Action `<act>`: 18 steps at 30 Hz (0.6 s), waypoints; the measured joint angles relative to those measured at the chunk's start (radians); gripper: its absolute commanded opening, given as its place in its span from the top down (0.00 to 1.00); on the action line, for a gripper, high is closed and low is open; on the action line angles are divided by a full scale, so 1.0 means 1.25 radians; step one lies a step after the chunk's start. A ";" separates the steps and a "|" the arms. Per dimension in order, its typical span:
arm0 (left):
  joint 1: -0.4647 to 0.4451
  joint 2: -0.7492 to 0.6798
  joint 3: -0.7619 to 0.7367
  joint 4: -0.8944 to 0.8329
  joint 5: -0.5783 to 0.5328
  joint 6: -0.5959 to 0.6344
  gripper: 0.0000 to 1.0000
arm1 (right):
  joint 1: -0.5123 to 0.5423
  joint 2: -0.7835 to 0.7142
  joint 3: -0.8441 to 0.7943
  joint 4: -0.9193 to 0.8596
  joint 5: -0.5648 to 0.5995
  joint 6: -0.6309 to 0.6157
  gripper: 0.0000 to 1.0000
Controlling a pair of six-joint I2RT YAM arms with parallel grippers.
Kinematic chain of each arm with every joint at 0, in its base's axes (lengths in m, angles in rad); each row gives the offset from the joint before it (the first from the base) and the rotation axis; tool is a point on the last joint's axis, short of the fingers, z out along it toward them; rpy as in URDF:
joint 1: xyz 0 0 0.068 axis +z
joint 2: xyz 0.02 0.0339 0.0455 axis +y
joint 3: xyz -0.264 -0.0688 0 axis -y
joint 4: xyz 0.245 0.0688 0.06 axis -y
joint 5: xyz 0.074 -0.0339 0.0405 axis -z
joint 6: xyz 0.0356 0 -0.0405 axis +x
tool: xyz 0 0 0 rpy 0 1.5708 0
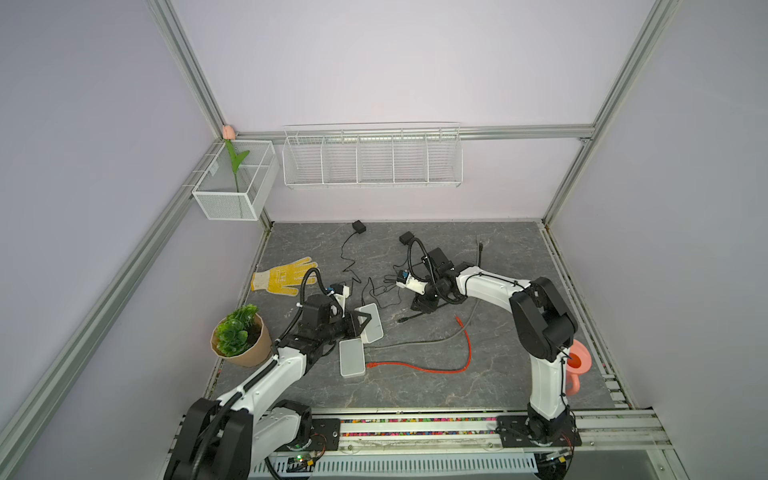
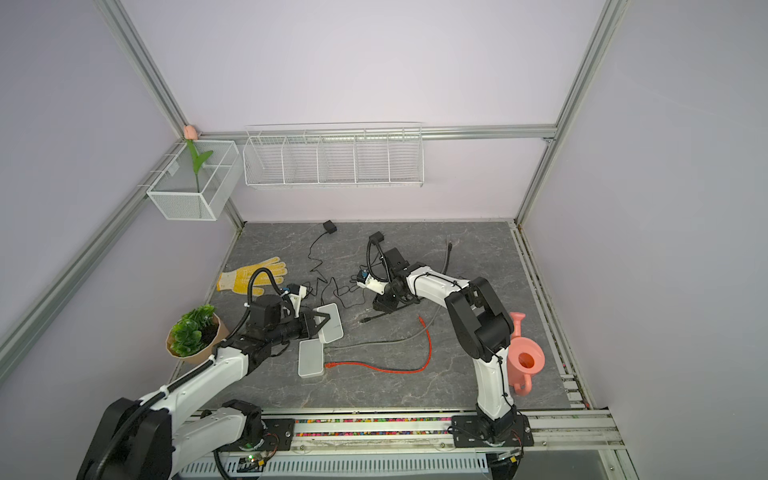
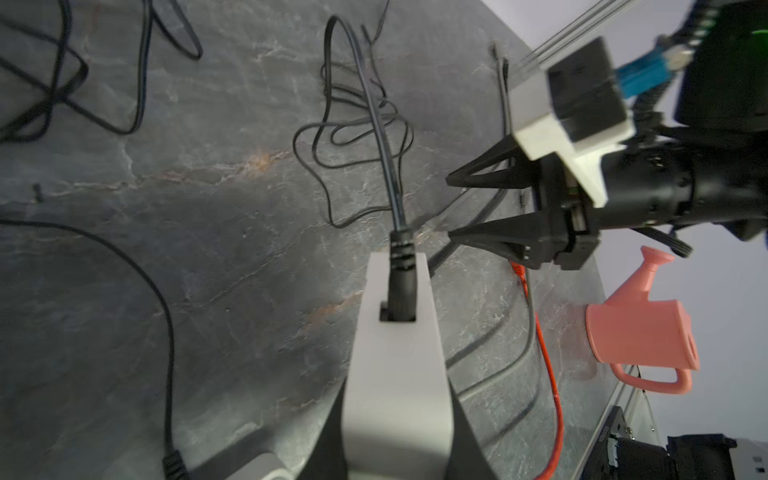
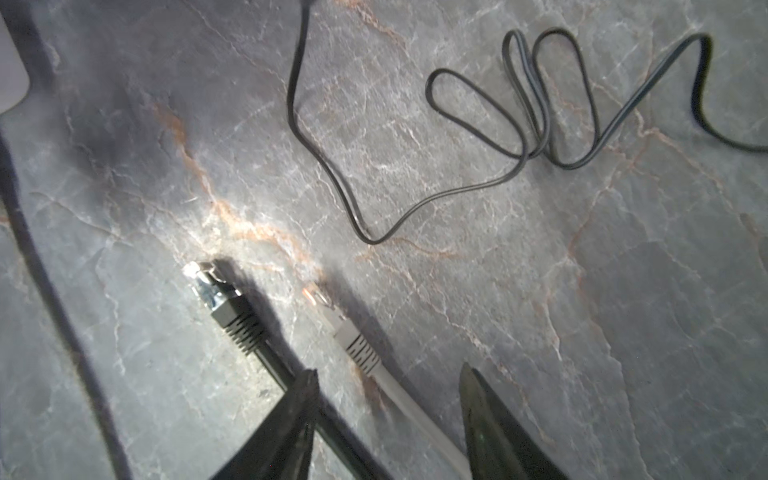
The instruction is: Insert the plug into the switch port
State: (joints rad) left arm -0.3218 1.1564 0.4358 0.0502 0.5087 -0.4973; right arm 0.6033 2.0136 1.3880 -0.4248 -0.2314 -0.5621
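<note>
Clamping smooth white switch [image 3: 395, 353], left end effector [image 3: 397, 399]; right end effector [image 4: 388, 372] gapes near ribbed grey plug [image 4: 357, 345].

The tabletop [image 1: 415, 395] is dark grey with pale and rust veins. At centre the switch [image 1: 374, 328] is white, the cable [image 1: 415, 368] below it orange-red. Left of centre, the glove [image 1: 286, 276] is yellow, dotted; at right, the watering can [image 2: 515, 365] is pink.
</note>
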 measured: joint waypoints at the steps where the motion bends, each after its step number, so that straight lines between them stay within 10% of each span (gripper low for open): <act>1: 0.006 0.035 0.016 0.004 0.020 0.000 1.00 | 0.000 0.000 0.000 -0.001 -0.001 0.000 0.43; 18: 0.012 0.340 0.168 0.030 0.195 0.043 0.90 | 0.044 -0.029 -0.014 -0.061 -0.025 -0.028 0.46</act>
State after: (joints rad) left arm -0.3073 1.5810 0.6453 0.0872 0.7521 -0.4435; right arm 0.6582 1.9770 1.3701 -0.5007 -0.2630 -0.5968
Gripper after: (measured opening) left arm 0.214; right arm 0.547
